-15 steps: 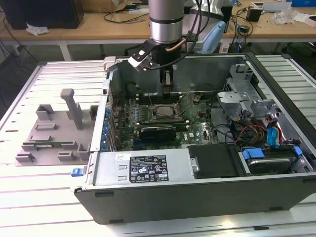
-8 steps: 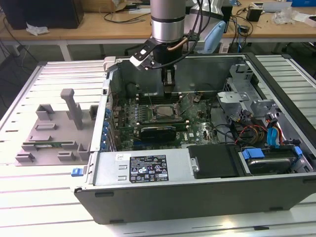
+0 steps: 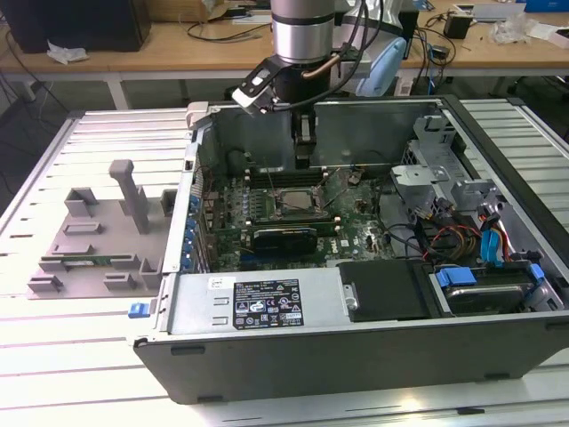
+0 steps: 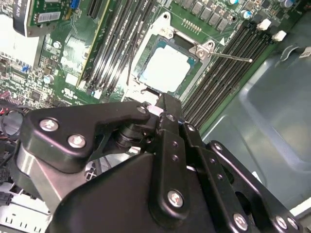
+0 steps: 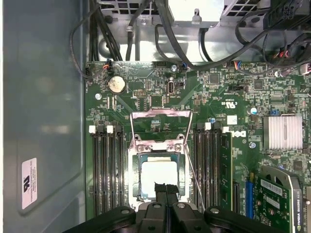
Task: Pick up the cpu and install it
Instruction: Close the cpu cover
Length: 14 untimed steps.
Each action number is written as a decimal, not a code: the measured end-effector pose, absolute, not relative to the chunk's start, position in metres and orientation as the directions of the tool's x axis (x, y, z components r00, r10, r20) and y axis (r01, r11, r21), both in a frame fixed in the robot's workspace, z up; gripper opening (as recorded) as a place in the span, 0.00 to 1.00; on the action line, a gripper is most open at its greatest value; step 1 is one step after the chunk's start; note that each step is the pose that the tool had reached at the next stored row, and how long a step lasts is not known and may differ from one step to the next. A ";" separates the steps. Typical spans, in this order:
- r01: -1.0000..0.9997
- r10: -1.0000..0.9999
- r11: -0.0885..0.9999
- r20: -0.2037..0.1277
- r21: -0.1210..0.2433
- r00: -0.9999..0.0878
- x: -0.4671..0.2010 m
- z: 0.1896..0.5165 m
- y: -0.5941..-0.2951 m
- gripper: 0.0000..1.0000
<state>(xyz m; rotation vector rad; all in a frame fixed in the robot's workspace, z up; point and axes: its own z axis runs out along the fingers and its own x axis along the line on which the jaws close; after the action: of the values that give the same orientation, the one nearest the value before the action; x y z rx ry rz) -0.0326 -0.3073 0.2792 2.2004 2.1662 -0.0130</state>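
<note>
We see a slatted white tabletop (image 3: pixel 53 374) carrying an open computer case (image 3: pixel 356 356), which takes up its middle and the exterior view's right. A grey moulded fixture (image 3: pixel 89 240) sits near the tabletop's edge on the exterior view's left. The arm (image 3: pixel 302 36) reaches down into the case close to its far wall.

Inside the case, the green motherboard (image 5: pixel 146 92) lies flat on the floor. The socket's hinged metal frame (image 5: pixel 158 143) is swung open, with memory slots (image 5: pixel 109 165) running along both sides.

The cpu (image 5: pixel 158 175) lies flat in that socket, silver top up, and looks squarely seated within its surround. Being square, it offers no long axis to speak of.

The gripper (image 5: pixel 165 187) hangs directly over the cpu's edge, so the chip lies beneath and slightly ahead of the fingertips. Its fingers are together, with only a thin seam between them and nothing pinched there. They appear to be well above the metal top, with a clear gap, and do not touch it.

As for writing, a white sticker (image 5: pixel 29 182) sits on the case's side wall and a black label (image 3: pixel 267 307) on the metal cover near the front wall. Both carry print.
</note>
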 end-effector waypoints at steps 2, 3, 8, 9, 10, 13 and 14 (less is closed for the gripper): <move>0.999 0.999 -0.015 -0.044 0.032 0.016 -0.033 0.279 -0.307 0.11; 0.999 0.999 -0.015 -0.044 0.032 0.016 -0.032 0.280 -0.307 0.11; 0.999 0.999 -0.015 -0.044 0.032 0.016 -0.016 0.279 -0.307 0.11; 0.999 0.999 -0.015 -0.044 0.032 0.016 -0.012 0.279 -0.307 0.11; 0.999 0.999 -0.015 -0.044 0.032 0.016 -0.008 0.279 -0.307 0.11; 0.999 0.999 -0.015 -0.044 0.032 0.016 0.003 0.279 -0.307 0.11; 0.999 0.999 -0.015 -0.044 0.032 0.016 0.007 0.279 -0.307 0.11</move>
<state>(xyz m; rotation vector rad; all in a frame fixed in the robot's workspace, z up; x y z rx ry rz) 0.0068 -0.3073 0.2795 2.2003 2.1661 -0.0136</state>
